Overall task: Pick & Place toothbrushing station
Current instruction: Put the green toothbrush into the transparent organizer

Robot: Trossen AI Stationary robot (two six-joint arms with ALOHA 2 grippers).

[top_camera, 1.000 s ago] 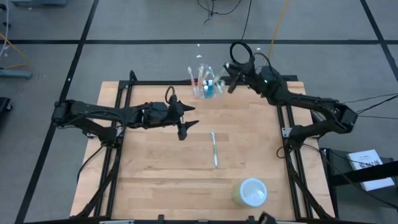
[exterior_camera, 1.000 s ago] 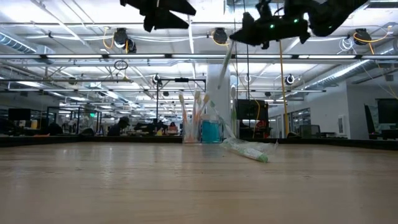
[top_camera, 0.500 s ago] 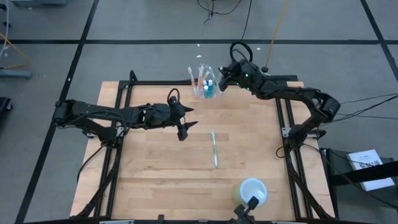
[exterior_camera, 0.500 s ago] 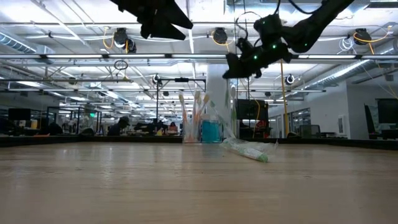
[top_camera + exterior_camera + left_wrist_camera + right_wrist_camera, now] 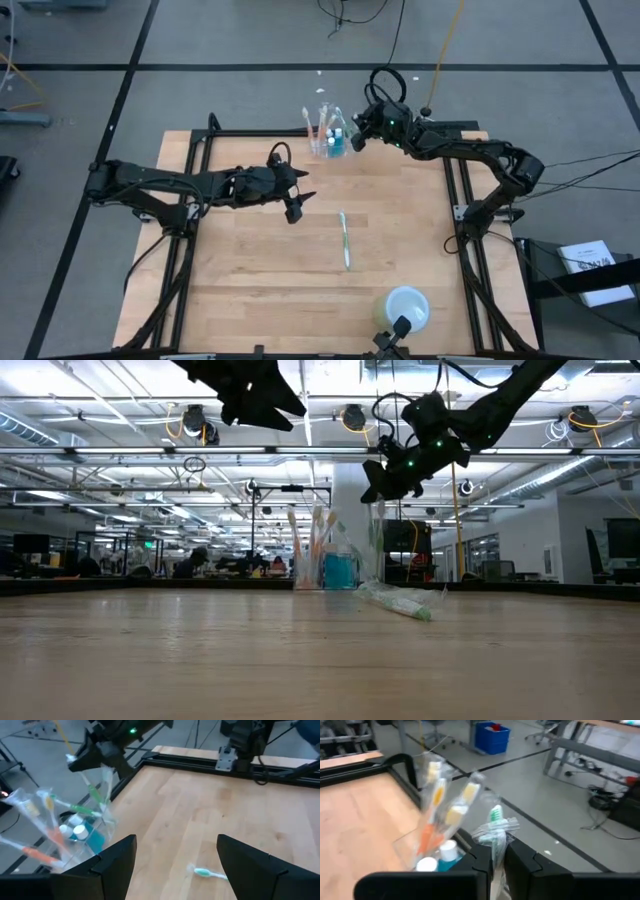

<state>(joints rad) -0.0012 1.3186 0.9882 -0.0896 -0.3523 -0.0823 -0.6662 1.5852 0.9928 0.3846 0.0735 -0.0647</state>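
Observation:
The toothbrushing station (image 5: 329, 138), a clear cup with several wrapped toothbrushes and white-capped bottles of blue liquid in it, stands at the table's far edge; it also shows in the low view (image 5: 322, 565). My right gripper (image 5: 356, 140) hovers just right of it, shut on a toothbrush in a clear wrapper (image 5: 376, 545). My left gripper (image 5: 294, 209) hangs open over the table's middle, left of a loose green-and-white toothbrush (image 5: 345, 240) that lies flat on the wood. My right gripper pinches the wrapped toothbrush between its two fingers (image 5: 481, 864), just behind the green-bristled head (image 5: 495, 839). The fingers come nearly level from the table's right side and lie across it. The handle hangs upright below the fingers, beside the cup; whether it touches the cup I cannot tell.
A pale round tub with a white lid (image 5: 404, 307) stands near the table's front edge, right of centre. A black frame rail (image 5: 200, 180) runs along the table's left, far and right sides. Bare wood lies between the cup and the tub.
My right gripper has come down and toward the cup at the table's far edge, tipping further downward, still shut on the wrapped toothbrush. The toothbrush, slanted high above the table before, now hangs upright close beside the cup.

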